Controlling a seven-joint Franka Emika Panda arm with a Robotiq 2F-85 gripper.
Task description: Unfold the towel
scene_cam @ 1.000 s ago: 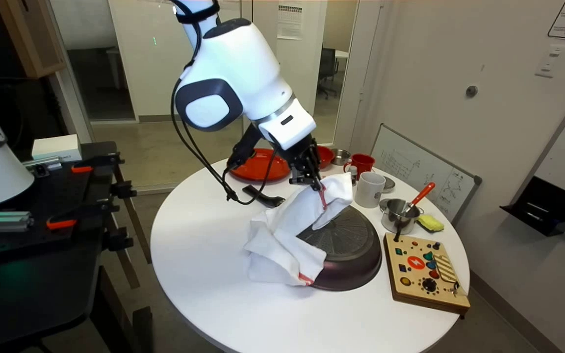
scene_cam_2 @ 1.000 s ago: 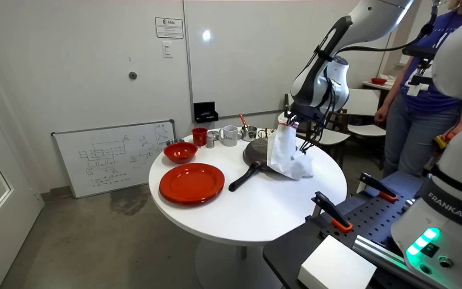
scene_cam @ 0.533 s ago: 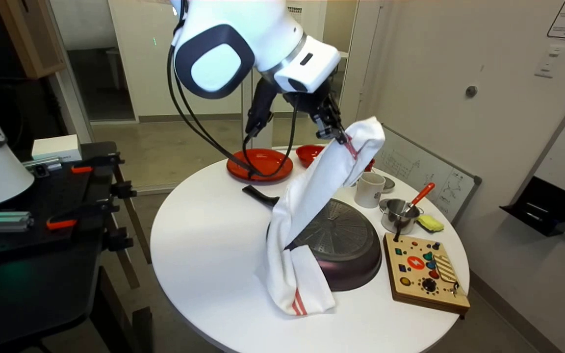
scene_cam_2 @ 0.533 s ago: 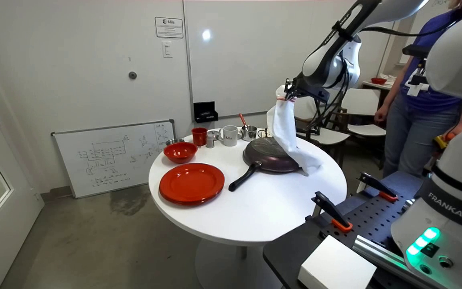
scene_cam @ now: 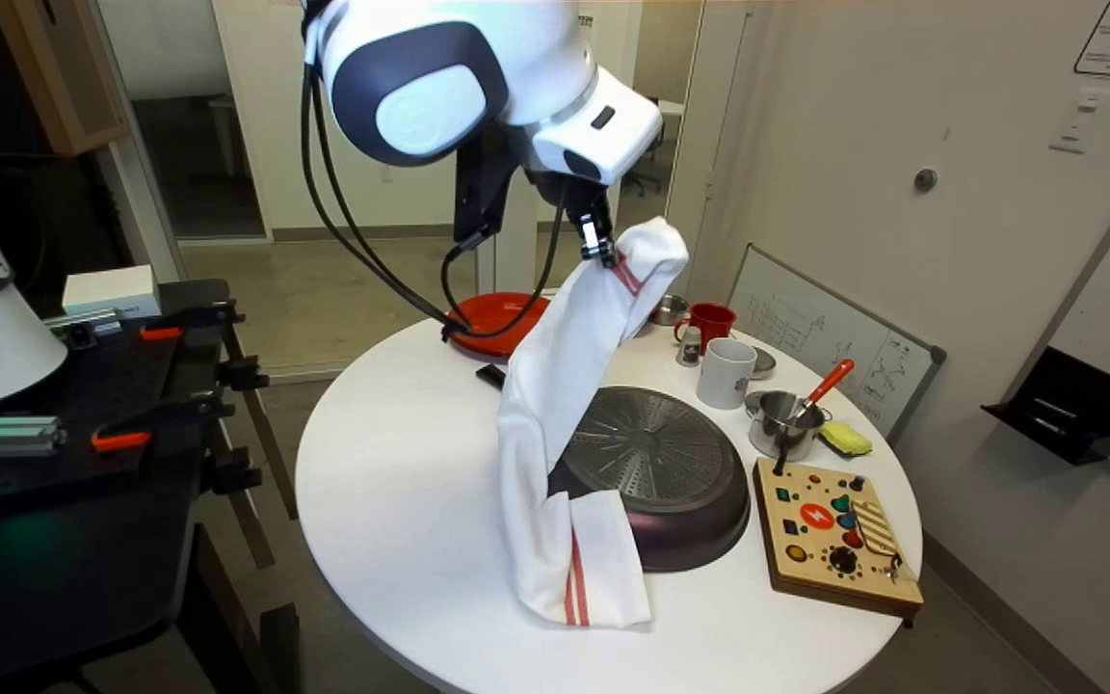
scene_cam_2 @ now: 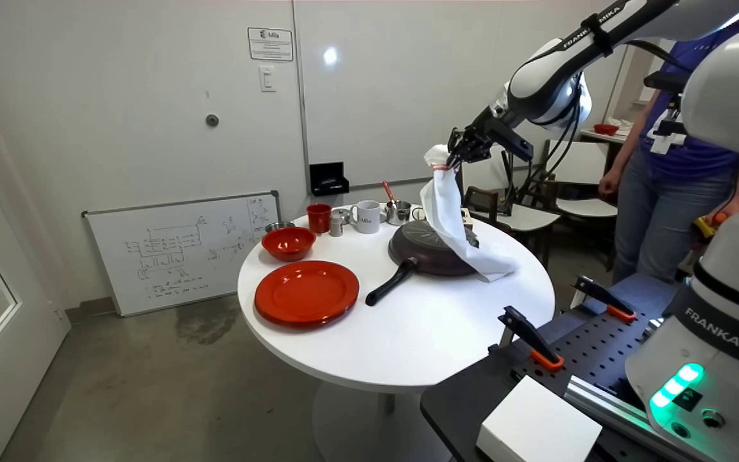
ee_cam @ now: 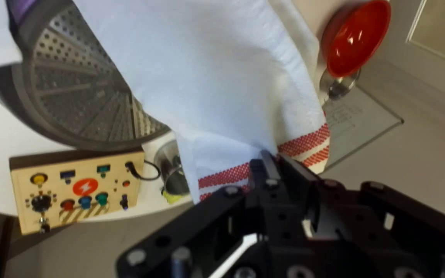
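At the left of the desk (scene_cam: 391, 482), a plate (scene_cam: 492, 313) is laid flat. Near it, in an exterior view, a bowl (scene_cam_2: 288, 249) is set with the open side up, and only its own red inside can be seen.

Next comes the towel (scene_cam: 545, 386): its upper end is held in the air, and its lower end is rested on the desk, just beside the pan (scene_cam: 656, 443). The cloth is clamped by the gripper (ee_cam: 272, 156) at the red stripes, and a part of it is bent over beyond the fingers. This edge is presumably chosen so that the folds can be opened by the weight of the cloth. The lower striped end is turned over, so the unfolding is judged to be only partly done. Probably the towel must next be drawn away from the pan and laid down, otherwise it may be caught there.

The pan is placed with its base upward, so what may be under it is hidden.

Farther right, a red mug (scene_cam: 712, 321) and a white mug (scene_cam: 721, 381) are stood upright; their contents cannot be told. In the pot (scene_cam: 769, 434) a tool (scene_cam: 827, 382) is put, with its red handle leaned outward, likely for easy taking.
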